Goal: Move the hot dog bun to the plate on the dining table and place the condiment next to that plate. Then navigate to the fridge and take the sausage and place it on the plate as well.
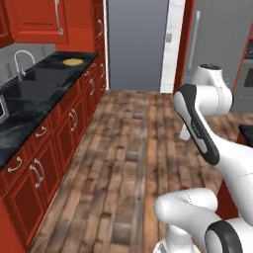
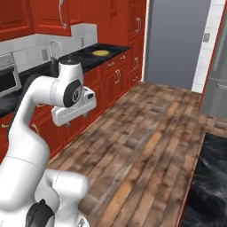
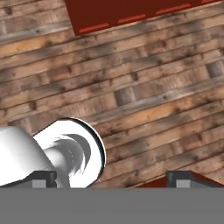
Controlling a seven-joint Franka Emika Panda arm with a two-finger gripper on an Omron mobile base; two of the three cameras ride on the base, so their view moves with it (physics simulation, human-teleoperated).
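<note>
My gripper (image 2: 68, 124) hangs over the wooden floor, pointing down. In the hand view its fingertips (image 3: 43, 178) stand wide apart, so it is open with nothing between them. A corner of the dining table (image 2: 209, 177), glossy black marble veined in white, lies at the lower right, and a sliver of it (image 1: 246, 130) shows past the arm. The grey fridge (image 1: 217, 39) stands ahead on the right with a long vertical handle, and its edge (image 2: 220, 66) also shows from the other side. The hot dog bun, the plate, the condiment and the sausage are out of view.
A red cabinet run with a black top and a sink (image 1: 22, 74) lines the left side. A yellow-rimmed plate (image 1: 73, 62) lies at its far end. Wooden floor (image 1: 128, 163) stretches ahead to a grey doorway (image 1: 137, 44). A red panel (image 3: 131, 13) lies below the hand.
</note>
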